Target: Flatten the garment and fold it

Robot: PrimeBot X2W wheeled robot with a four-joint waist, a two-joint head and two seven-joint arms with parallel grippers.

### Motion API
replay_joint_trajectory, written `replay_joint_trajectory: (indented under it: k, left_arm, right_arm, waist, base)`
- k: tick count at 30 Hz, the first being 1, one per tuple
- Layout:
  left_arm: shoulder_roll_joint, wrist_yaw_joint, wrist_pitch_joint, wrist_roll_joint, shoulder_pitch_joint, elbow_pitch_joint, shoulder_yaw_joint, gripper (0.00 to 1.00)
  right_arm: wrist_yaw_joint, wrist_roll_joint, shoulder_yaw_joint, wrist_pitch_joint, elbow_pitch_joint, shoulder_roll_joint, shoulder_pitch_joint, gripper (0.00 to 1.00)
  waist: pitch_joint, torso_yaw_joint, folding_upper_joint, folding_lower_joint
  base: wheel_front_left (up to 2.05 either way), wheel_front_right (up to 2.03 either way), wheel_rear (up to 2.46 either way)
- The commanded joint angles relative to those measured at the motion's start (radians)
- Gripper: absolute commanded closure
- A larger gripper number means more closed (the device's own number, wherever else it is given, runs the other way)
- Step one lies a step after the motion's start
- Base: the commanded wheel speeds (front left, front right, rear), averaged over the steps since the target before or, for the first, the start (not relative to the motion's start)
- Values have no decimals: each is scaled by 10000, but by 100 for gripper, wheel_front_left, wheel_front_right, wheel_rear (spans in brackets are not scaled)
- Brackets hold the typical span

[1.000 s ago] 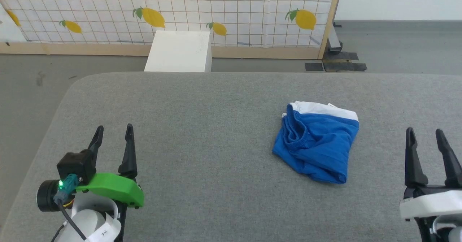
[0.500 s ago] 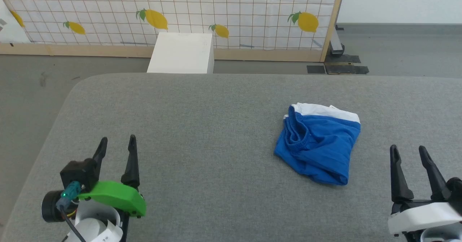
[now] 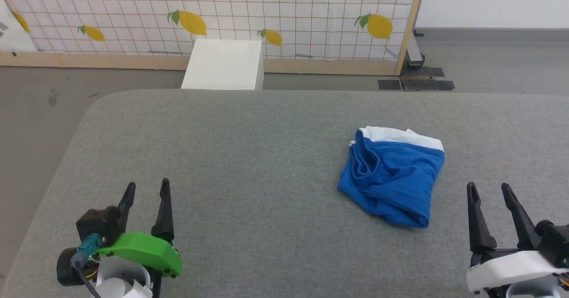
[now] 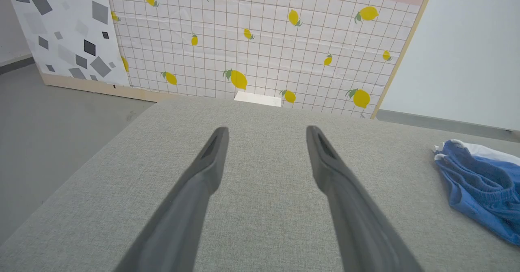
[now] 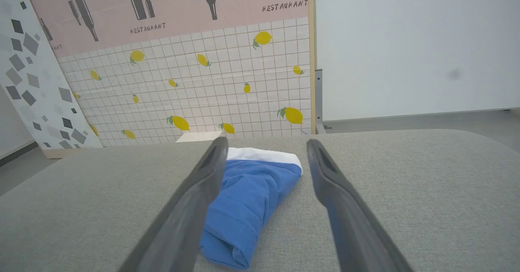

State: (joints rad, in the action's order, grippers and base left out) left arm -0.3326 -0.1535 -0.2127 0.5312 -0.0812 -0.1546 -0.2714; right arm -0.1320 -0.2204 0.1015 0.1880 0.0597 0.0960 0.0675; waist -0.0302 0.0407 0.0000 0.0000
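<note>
Broadly, a wide grey fabric-covered surface [image 3: 249, 164] was seen spread across the head view. It was backed by a lemon-printed grid screen [image 3: 266, 9] in a wooden frame, and a white box [image 3: 222, 64] was set between the two. The garment [image 3: 393, 180] was found lying bunched and unflattened on the right half of that surface, its gathered waistband turned toward the left and a white band laid along its far edge. The left gripper [image 3: 148, 183] was held low at the near left, well apart from the garment, with a green casing seen at its wrist and its two dark fingers pointed away from the robot. The fingers were spread apart with nothing between them, and only bare grey cloth was shown in the gap in the left wrist view. The right gripper [image 3: 488, 186] was held at the near right, near the garment's closest corner but not touching it, fingers likewise pointed forward and parted, nothing gripped. In the right wrist view the garment was seen ahead, partly hidden behind one finger.
</note>
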Motion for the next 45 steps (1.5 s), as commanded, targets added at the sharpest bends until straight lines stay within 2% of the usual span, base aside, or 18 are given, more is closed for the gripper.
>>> replay_joint_trajectory:
  k: [1,27,33,39,45]
  left_arm:
    - [18,51,-70,57,124,-44,3,0]
    - [-37,53,-160,131,84,-184,-132,0]
    - [-23,26,-185,137,35,-156,-155,0]
    - [21,18,-213,98,-101,-4,-228,0]
    - [105,108,-231,-18,-430,206,-432,0]
  right_arm:
    - [13,46,-23,-6,46,-39,124,0]
    - [13,45,19,-124,308,-46,-70,0]
    - [13,-26,-2,-441,298,53,-248,0]
    - [13,-354,48,-1911,387,550,-1381,0]
    - [13,-758,322,-4890,1129,1216,-3006,0]
  waist:
    - [10,6,0,0]
    - [161,32,0,0]
    - [248,2,0,0]
    - [600,33,0,0]
    - [1204,404,0,0]
  base:
    - [0,0,0]
    - [0,0,0]
    - [0,0,0]
    - [0,0,0]
    - [0,0,0]
